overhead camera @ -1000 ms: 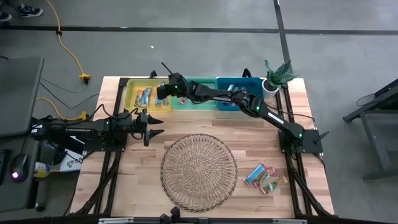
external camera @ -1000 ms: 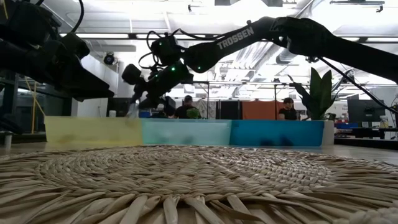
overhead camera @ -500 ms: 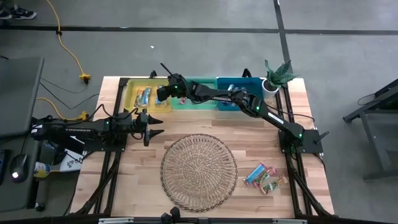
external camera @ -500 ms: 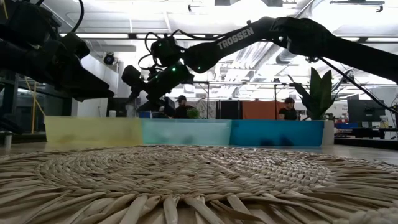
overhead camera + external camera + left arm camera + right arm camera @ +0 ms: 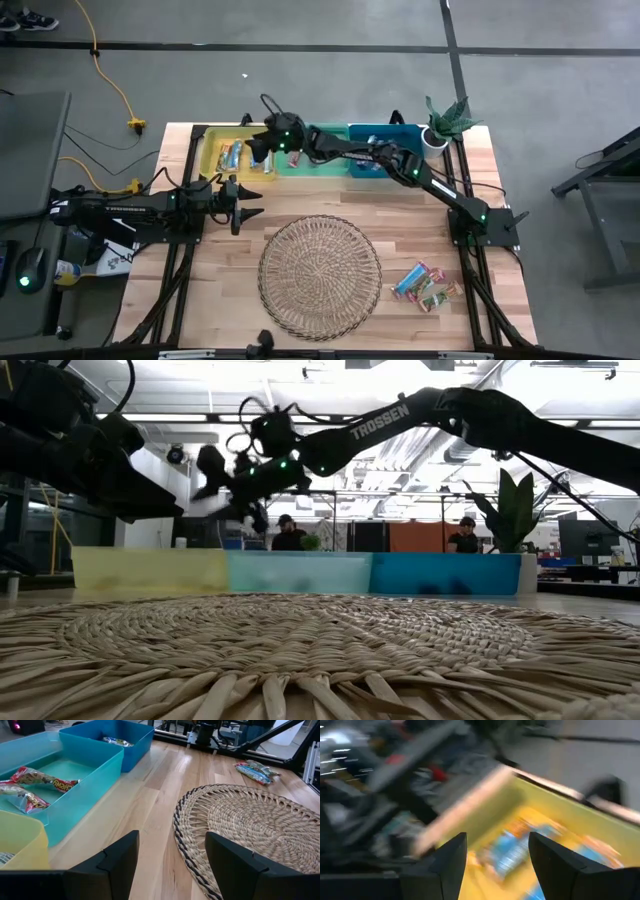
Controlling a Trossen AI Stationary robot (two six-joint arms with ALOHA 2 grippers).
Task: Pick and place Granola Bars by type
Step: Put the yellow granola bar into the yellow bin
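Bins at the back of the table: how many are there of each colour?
yellow bin: 1
teal bin: 1
blue bin: 1
Total: 3

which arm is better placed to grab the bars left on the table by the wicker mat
Probably right. The loose granola bars lie near the right arm's base, though the right gripper, open, hovers over the yellow bin. The left gripper waits across the mat.
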